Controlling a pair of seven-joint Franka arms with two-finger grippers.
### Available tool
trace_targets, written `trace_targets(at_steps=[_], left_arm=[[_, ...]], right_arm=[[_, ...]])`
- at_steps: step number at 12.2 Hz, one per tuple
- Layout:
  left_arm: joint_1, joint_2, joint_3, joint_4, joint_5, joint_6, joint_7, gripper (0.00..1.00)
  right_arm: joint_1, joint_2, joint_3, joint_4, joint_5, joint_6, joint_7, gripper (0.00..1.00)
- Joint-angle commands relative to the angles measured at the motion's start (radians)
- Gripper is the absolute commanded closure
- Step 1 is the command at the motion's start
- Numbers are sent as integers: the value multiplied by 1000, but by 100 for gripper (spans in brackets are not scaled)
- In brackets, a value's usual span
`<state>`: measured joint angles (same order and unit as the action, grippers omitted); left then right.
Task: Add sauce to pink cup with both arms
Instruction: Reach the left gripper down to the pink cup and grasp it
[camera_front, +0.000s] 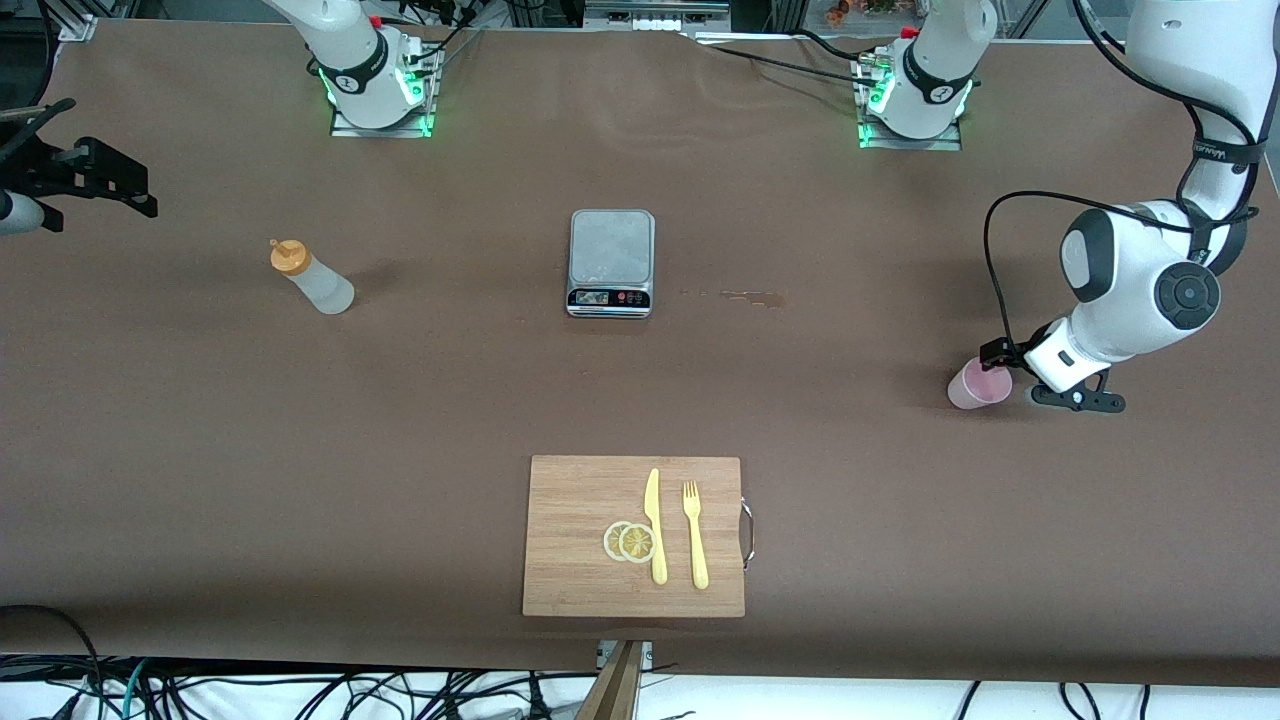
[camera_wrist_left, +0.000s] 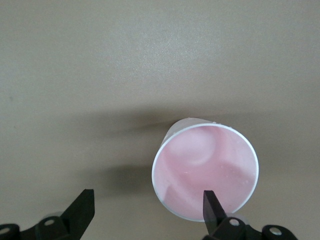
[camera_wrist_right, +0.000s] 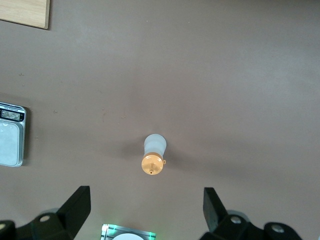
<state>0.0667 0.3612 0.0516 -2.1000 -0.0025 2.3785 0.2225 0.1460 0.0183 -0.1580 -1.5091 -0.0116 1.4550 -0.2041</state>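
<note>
Left wrist view: left gripper (camera_wrist_left: 149, 210) low at the cup (camera_wrist_left: 206, 170), fingers spread wide, one fingertip (camera_wrist_left: 210, 204) over the cup's rim, the other clear of it; nothing clamped. Cup upright on the counter (camera_front: 860, 480), toward the left arm's end. Right gripper (camera_wrist_right: 145, 210) high over the sauce (camera_wrist_right: 154, 156), fingers wide apart, empty. Sauce stands upright toward the right arm's end, orange cap on. Scale (camera_front: 611, 262) mid-counter between the two. Board (camera_front: 580, 540) nearer the front camera, bearing knife (camera_front: 655, 525), fork (camera_front: 695, 535), two lemon slices (camera_front: 629, 541).
</note>
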Motion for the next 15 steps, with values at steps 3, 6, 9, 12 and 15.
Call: trace_targets(at_steps=[3, 6, 9, 12, 15], left_arm=[[-1, -4, 4, -11, 4, 18, -5, 46], [-5, -2, 4, -5, 4, 18, -20, 69], [-13, -1, 4, 3, 4, 16, -22, 83], [-16, 5, 2, 12, 2, 14, -28, 96], [-19, 2, -1, 20, 2, 8, -52, 100]], right_arm=[[-2, -1, 5, 9, -1, -12, 2, 0], [-2, -1, 3, 9, -1, -12, 0, 0], [-2, -1, 5, 7, -1, -12, 0, 0], [-2, -1, 3, 7, -1, -12, 0, 0], [-2, -1, 3, 9, -1, -12, 0, 0]])
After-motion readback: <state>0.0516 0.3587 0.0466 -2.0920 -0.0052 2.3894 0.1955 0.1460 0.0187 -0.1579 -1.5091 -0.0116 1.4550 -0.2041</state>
